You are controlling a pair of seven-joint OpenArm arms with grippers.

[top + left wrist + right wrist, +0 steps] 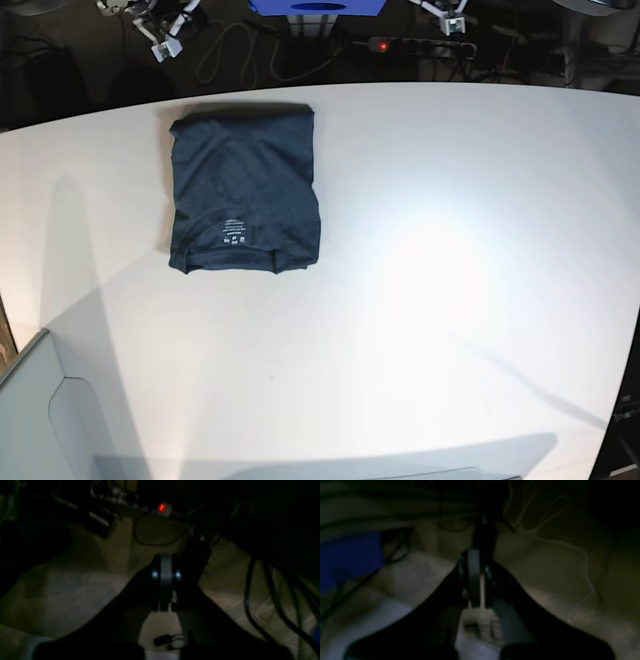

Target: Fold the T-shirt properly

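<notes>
White and brightly lit, the counter (420,300) fills most of the base view. On its far left part the T-shirt (244,190) is laid as a compact, roughly rectangular folded bundle of dark navy cloth, flat on the surface, with a small white printed label (233,232) seen near its nearer edge. Neither arm is seen over the counter in the base view. Beyond the far edge, a blue box (318,7) is seen at the top centre, a power strip (412,45) with a red light beside it to the right, and a looped cable (225,50) on the dark floor to its left.

Both wrist views are very dark and blurred. In the left wrist view the left gripper (165,580) is seen with its jaws pressed together, nothing between them, above a dim floor with black cables (265,600). In the right wrist view the right gripper (476,580) is likewise seen closed and empty, with only a thin pale sliver showing between its parts.
</notes>
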